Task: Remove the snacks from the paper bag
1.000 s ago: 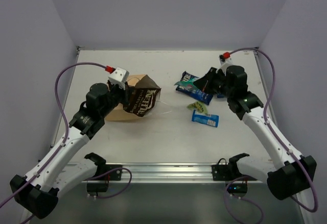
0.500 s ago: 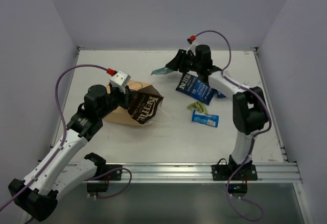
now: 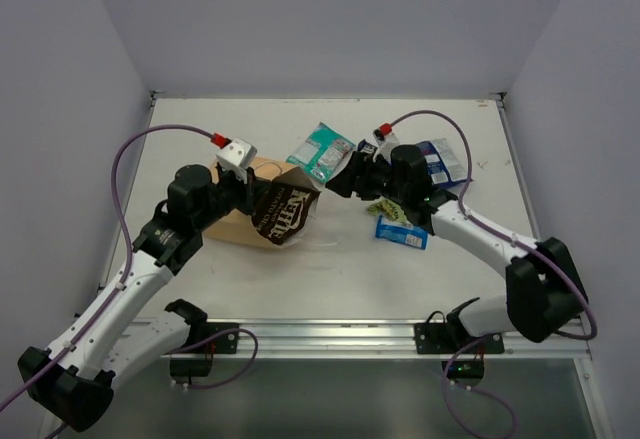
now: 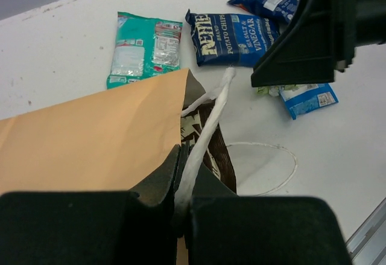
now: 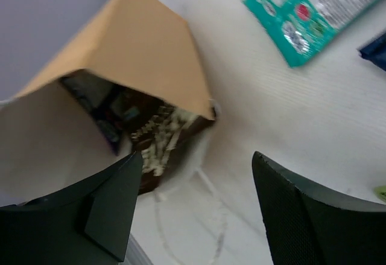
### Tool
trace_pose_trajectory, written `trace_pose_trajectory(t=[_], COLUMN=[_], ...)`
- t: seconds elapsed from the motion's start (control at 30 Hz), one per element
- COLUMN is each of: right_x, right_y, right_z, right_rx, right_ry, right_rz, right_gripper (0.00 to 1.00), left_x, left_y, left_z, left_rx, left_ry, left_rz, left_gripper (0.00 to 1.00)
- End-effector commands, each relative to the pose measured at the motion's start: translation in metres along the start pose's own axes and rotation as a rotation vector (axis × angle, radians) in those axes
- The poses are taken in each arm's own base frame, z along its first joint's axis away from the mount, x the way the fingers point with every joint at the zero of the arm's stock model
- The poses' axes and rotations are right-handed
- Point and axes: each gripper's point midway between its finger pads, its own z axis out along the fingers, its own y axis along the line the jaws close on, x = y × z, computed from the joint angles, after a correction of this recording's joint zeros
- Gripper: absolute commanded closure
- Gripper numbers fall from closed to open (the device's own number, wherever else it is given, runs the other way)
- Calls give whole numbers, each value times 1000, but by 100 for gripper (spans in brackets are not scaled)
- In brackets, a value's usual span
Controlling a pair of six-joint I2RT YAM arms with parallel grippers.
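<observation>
The tan paper bag (image 3: 232, 221) lies on its side, mouth toward the middle. My left gripper (image 3: 243, 187) is shut on its white string handle (image 4: 208, 123). A brown chip bag (image 3: 285, 214) pokes out of the mouth, and more dark packets show deeper inside (image 5: 111, 114). My right gripper (image 3: 342, 180) hangs open and empty just right of the mouth, the brown bag (image 5: 158, 138) ahead of its left finger. Out on the table lie a teal-white packet (image 3: 320, 149), a dark blue chip bag (image 4: 232, 35), a blue-white packet (image 3: 440, 159) and a small blue bar (image 3: 402, 232).
The bag's other string handle (image 5: 193, 217) loops loose on the table in front of the mouth. A small green wrapper (image 3: 385, 209) lies by the blue bar. Purple walls close in the back and sides; a metal rail (image 3: 330, 334) runs along the near edge.
The right arm carried the teal-white packet to the back, let it go there, then swung down toward the bag's mouth with its jaws opening. The left gripper kept hold of the handle.
</observation>
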Motion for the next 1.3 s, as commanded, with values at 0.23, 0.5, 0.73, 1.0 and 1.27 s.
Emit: trace_pose_trajectory(t=[0.23,0.5,0.73,1.0,1.27], right_x=[27,51,59,75,43], right_y=[83,97,106,94,128], right_z=[-5,24,60,81,53], right_rx=[-34,-28,-35,7,-74], right_ry=[-14,21,66,119,52], right_rz=[72,127,141,146,58], right_gripper=[27,31,34,44,100], left_x=[-25,-29,-30,-31,-8], left_y=[-4,-8,-11,-13,-7], left_z=[4,5,7,4,6], left_rx=[18,39,56,60,36], left_ry=[-77,-91,-93,-105,-67], left_rz=[-37,-57,-64,-71,-76], left_gripper=[100,100,100,100,100])
